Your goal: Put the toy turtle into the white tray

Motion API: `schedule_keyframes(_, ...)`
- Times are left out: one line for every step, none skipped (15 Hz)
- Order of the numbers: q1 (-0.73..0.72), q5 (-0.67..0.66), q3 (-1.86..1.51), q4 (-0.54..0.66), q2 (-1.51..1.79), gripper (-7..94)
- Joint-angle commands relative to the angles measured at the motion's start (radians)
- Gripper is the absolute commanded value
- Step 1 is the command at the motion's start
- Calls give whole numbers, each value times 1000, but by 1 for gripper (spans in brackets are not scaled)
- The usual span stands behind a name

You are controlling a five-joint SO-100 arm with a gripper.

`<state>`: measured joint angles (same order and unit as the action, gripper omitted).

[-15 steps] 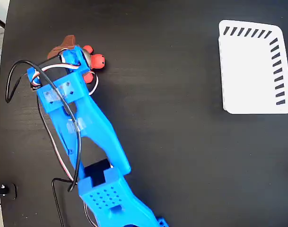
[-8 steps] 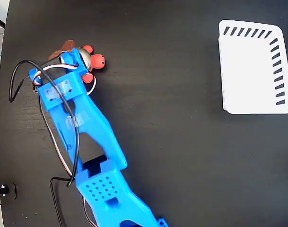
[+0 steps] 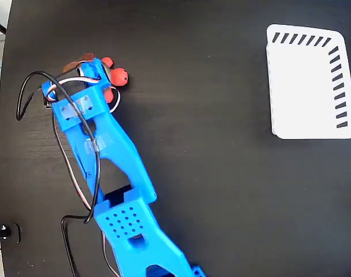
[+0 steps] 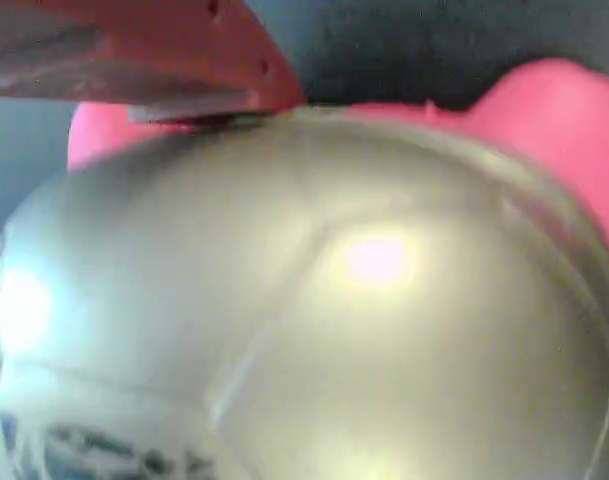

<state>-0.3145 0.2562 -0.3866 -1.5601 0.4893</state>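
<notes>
The toy turtle (image 3: 120,76) lies on the black table at the far left in the fixed view. Only its red-orange head and two legs show from under my blue arm. My gripper (image 3: 96,68) sits over the shell, its brown-red finger against the turtle's left side. The golden shell (image 4: 324,300) fills the wrist view, with that finger (image 4: 174,50) pressed on its upper edge. The other finger is hidden. At the upper right the white tray (image 3: 305,86) lies empty, far from the gripper.
The blue arm (image 3: 106,156) runs from the bottom edge up to the turtle, with looping cables (image 3: 25,98) on its left. The table's left edge (image 3: 5,115) is close to the gripper. Bare black tabletop lies between the turtle and the tray.
The brown-red finger has swung in toward the turtle's shell and the wrist has shifted slightly right. The turtle and the tray stay where they were.
</notes>
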Motion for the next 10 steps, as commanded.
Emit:
schedule_keyframes(-18,23,38,0,67,22)
schedule_keyframes(-20,32,34,0,81,9)
schedule_keyframes(-20,37,14,0,104,1)
schedule_keyframes(-17,37,-18,0,143,0)
schedule_keyframes(-11,40,-57,3,190,0)
schedule_keyframes(-2,38,-97,9,244,0)
schedule_keyframes(6,31,-144,11,304,0)
schedule_keyframes(12,20,-193,11,371,0)
schedule_keyframes(20,12,-241,11,440,0)
schedule_keyframes(29,0,-288,11,511,0)
